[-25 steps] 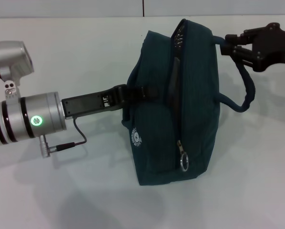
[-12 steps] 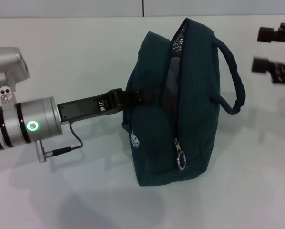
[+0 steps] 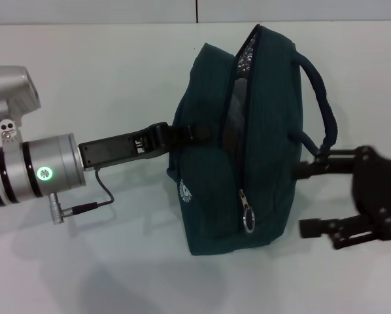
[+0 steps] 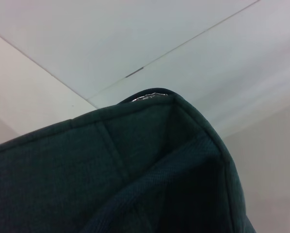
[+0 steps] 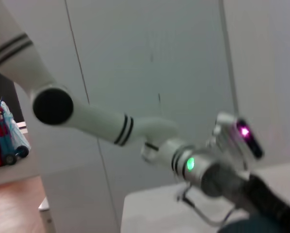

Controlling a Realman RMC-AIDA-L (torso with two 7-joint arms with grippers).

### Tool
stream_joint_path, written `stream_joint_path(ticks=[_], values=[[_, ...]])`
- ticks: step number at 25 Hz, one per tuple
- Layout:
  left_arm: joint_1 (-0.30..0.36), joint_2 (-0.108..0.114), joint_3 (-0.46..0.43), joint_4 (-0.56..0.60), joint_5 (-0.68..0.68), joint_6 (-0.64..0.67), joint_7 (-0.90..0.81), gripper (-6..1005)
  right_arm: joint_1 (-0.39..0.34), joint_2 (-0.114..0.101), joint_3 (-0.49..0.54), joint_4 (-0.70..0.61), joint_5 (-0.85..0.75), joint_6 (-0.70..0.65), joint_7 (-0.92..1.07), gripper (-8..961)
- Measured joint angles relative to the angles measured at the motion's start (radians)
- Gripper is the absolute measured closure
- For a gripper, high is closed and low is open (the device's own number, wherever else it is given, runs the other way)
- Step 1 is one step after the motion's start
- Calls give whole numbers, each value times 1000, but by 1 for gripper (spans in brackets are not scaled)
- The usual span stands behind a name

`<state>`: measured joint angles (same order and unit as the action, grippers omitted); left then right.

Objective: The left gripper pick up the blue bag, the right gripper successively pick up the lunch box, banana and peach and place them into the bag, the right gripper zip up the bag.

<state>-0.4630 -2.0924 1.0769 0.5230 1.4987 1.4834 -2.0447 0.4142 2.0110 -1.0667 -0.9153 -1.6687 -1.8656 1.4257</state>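
Seen from the head camera: a dark teal-blue bag standing upright on a white worktop, near the middle of the scene. Zipper running up the side of the bag facing the camera, closed along its lower part, with the ring pull hanging low on that side. Gaping open toward the top of the bag, with a strip of silver lining showing in the gap. Small round white logo on the fabric just left of the zipper.

Left gripper reaching in from the left of the bag, clamped on a navy strap on that side. Silver arm with a green light trailing away behind it.

Second navy loop handle curving out from the right side of the bag. Right gripper just to the right of the bag's lower half, fingers spread wide and holding nothing, upper finger close by the foot of that handle.

Left wrist camera: only a fold of the bag's fabric, with a thin silver edge at its peak.
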Motion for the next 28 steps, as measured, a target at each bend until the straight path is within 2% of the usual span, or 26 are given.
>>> stream_joint_path(ticks=[5,15,20,25,28], values=[[0,0,1,0,-5,0,0,961,33,5,-94,125,2,105,-39,136],[-6,2,4,0,-12,0,-1,962,78,15,-242,241,61,251,-65,138],[-6,2,5,1,-13,0,-2,961,81,16,-260,254,85,278,-72,139],[-8,2,5,2,-14,0,-1,961,92,16,-360,256,152,310,-84,140],[-8,2,5,3,-14,0,-1,960,93,13,-380,255,163,318,-86,141]])
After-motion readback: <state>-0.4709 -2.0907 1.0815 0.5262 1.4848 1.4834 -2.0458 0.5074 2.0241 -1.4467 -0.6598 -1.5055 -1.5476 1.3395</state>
